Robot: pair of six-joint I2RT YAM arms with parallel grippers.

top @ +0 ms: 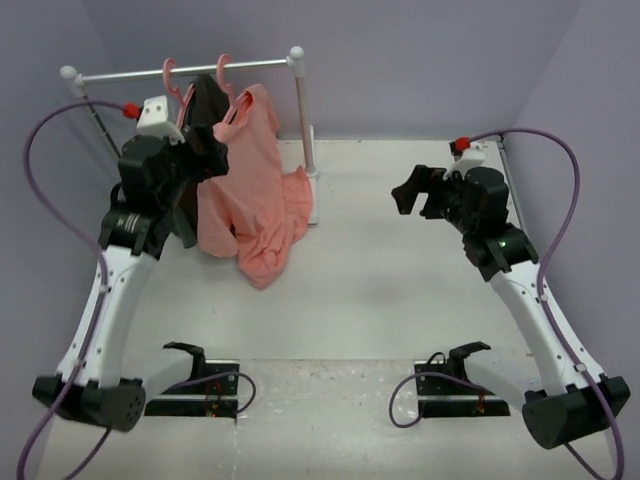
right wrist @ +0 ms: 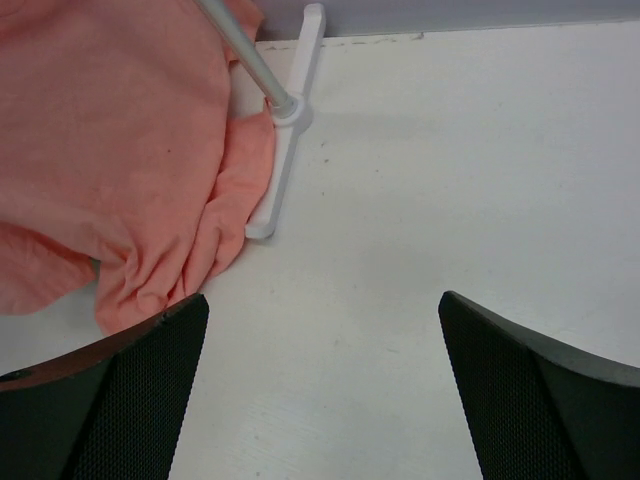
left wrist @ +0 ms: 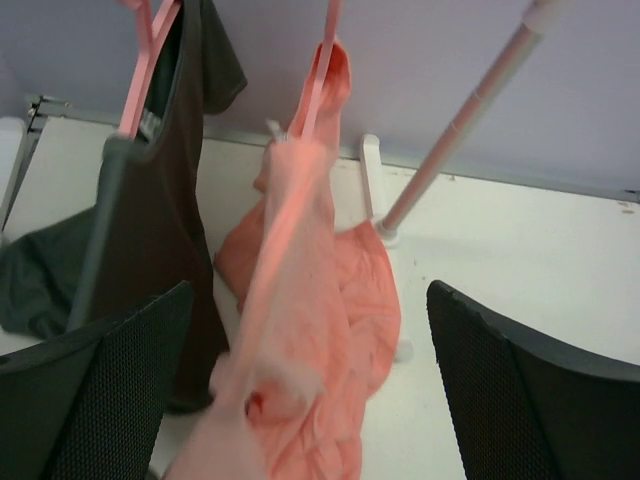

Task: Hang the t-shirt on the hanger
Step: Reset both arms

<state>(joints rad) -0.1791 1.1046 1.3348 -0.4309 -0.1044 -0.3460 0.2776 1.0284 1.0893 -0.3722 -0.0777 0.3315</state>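
The salmon-pink t-shirt [top: 250, 185] hangs from the pink hanger [top: 225, 70] on the rack rail. Its lower part droops crumpled onto the table. In the left wrist view the hanger's arm [left wrist: 322, 70] runs down into the t-shirt's neck [left wrist: 330, 300]. My left gripper [top: 208, 155] is at the t-shirt's left side. It is open wide, with fabric hanging loosely between the fingers [left wrist: 110, 390]. My right gripper [top: 410, 190] is open and empty above the table, well to the right of the t-shirt [right wrist: 100, 150].
A white rack [top: 190, 70] stands at the back left, its right post [top: 305, 110] on a foot [right wrist: 285, 150]. A second pink hanger [top: 172, 75] carries a dark grey shirt [left wrist: 160, 220] next to the t-shirt. Purple walls close in the table.
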